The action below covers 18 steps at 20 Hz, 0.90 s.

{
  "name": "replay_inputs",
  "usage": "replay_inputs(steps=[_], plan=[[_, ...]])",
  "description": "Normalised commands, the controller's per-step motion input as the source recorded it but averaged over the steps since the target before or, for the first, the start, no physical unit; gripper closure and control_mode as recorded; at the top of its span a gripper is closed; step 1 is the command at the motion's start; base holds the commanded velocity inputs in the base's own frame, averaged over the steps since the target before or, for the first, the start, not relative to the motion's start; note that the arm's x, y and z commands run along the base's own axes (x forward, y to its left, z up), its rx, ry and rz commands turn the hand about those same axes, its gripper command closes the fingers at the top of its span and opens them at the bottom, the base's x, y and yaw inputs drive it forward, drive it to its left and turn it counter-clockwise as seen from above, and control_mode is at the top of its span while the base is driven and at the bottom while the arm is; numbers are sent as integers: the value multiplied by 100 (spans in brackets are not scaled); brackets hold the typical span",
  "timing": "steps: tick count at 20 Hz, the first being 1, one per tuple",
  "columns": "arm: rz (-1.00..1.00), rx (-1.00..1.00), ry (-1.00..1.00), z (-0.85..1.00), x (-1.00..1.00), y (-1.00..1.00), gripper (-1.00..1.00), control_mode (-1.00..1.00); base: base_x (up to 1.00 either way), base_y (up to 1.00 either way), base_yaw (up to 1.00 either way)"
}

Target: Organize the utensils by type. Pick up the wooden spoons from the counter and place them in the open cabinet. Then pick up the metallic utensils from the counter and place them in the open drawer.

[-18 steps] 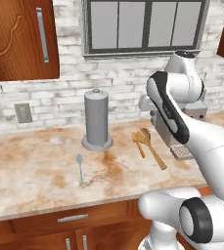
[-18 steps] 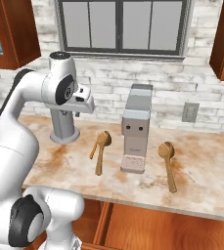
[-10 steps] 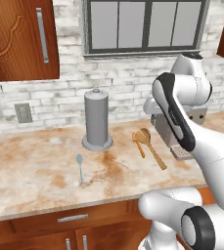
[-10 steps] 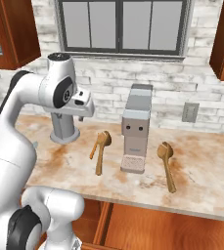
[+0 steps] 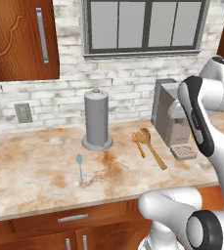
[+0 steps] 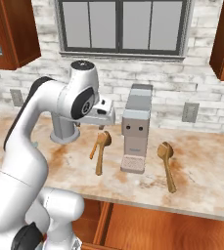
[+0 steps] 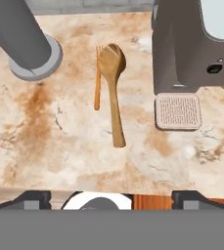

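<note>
While the gripper (image 6: 105,117) hangs empty with jaws wide above the counter (image 5: 30,171), the first step is pending: descend onto the wooden spoon (image 7: 114,80) lying mid-counter beside the coffee machine (image 7: 191,44), and close.

A home kitchen: marbled tan stone bench (image 5: 30,180), reddish wooden wall cabinet (image 5: 15,39), grey coffee machine (image 6: 135,129), brick backsplash.

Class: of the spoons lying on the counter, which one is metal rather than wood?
The thin silver spoon in front of the grey cylinder; the wooden spoons beside the coffee machine are thicker and orange-brown.
</note>
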Motion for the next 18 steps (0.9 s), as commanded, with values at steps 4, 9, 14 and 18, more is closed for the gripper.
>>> replay_inputs(steps=[4, 9, 14, 18], plan=[[-1, -3, 0, -32, 0, -89, -100, -100, 0, 0, 0], [0, -12, 0, -44, 0, -70, -100, -100, 0, 0, 0], [0, -11, 1, -37, 0, -38, -100, -100, 0, 0, 0], [0, -3, 0, -39, 1, -49, -100, -100, 0, 0, 0]])
